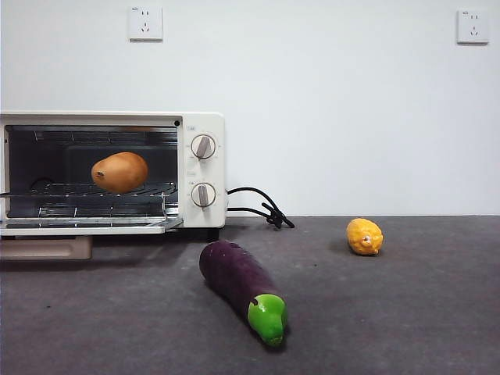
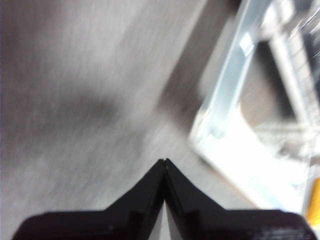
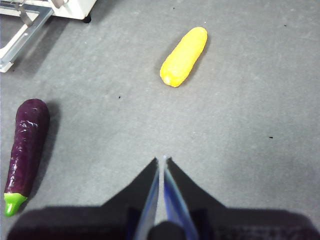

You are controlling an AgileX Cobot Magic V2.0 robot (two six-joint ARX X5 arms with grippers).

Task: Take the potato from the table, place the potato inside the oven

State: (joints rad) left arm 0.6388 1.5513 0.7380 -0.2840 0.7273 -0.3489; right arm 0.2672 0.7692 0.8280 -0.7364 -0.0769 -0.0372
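Potato [image 1: 119, 172] already inside the oven [image 1: 201, 125], resting on the wire rack behind the dropped-open door [image 1: 86, 226], long axis running across the oven's width, parallel to the door opening. Nothing gripping it; no arm visible in the front view.

Left gripper [image 2: 165, 162] pinched closed on nothing, tips meeting at a point, hanging over the table [image 2: 75, 100] just beside the oven's open door and bright frame. Picture heavily smeared, so exact standing relative to the oven hard to fix. Right gripper [image 3: 162, 159] likewise closed and empty, over bare table well apart from the oven, with the yellow fruit [image 3: 184, 56] ahead of it and the eggplant [image 3: 25, 150] off to one side, between it and the oven corner.

Judged from this: placing done, potato delivered. If anything remains, probably only closing the door, though the task does not ask for it. For that, left arm clearly the nearer, beside the door edge; beige handle [image 1: 45, 248] low at the door's front lip, below the oven floor level. Potato near the front of the rack, clear of the door's swing.
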